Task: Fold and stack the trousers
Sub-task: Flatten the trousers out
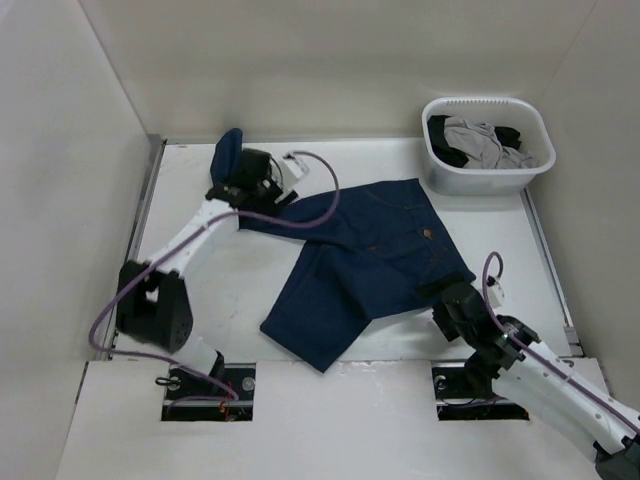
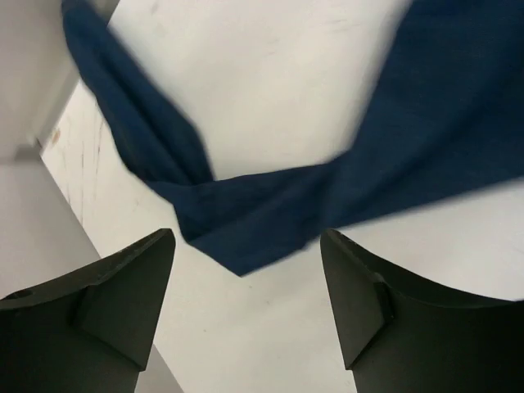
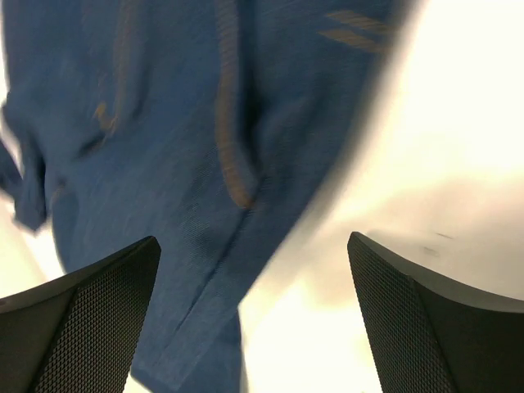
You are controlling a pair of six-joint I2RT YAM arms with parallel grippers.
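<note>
1. On the white table (image 1: 230, 290), seen from above, the trousers (image 1: 370, 260) lie spread across the middle. Their waist is toward the far right, near a white basket (image 1: 480, 180) of grey and black clothes. One leg points to the near edge. The other runs off to the far left corner. The left arm reaches forward from its base, elbow bent, and puts the left gripper (image 1: 245, 180) over that far leg. The right arm stretches low and inward, with the right gripper (image 1: 447, 298) at the waist's near edge.
2. From the left wrist, the left gripper (image 2: 247, 237) has its fingers spread wide with nothing between them. It hangs above a twisted fold of the trousers (image 2: 426, 123).
3. From the right wrist, the picture is blurred. The right gripper (image 3: 252, 241) is also spread wide and grips nothing. The stitched edge of the trousers (image 3: 147, 123) lies beneath it, with bare table (image 3: 458, 147) to one side.
</note>
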